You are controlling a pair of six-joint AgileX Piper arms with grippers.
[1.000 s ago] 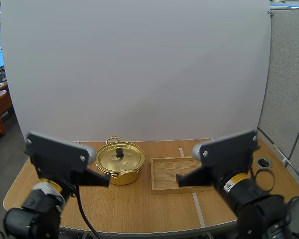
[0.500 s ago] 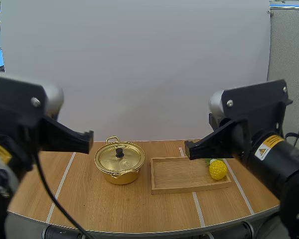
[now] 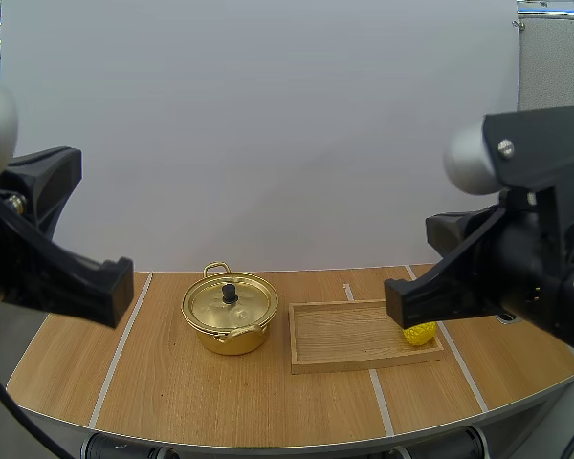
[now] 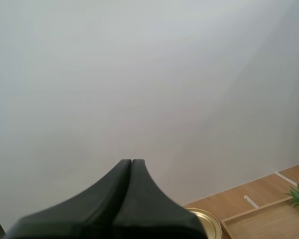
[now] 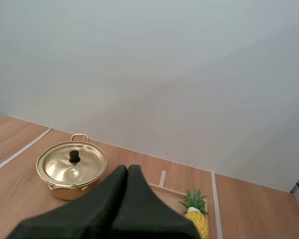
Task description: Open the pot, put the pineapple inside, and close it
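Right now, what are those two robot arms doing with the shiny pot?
Nothing is being held at this moment. Both arms hang above the table, and the left gripper and right gripper are both shut on nothing. The gold pot sits on the table with its lid on. The pineapple sits in the wooden tray beside the pot. The job has not begun.

The wooden tray (image 3: 354, 364) sits flat on the light wood table (image 3: 220, 397), right of centre, with a long side facing the front edge. White tape strips cross the tabletop front to back: one (image 3: 120, 349) at the left, one (image 3: 381, 402) from the tray's front rim to the table edge, and another (image 3: 459, 368) just right of the tray. A plain white board (image 3: 268, 134) stands upright behind the table.
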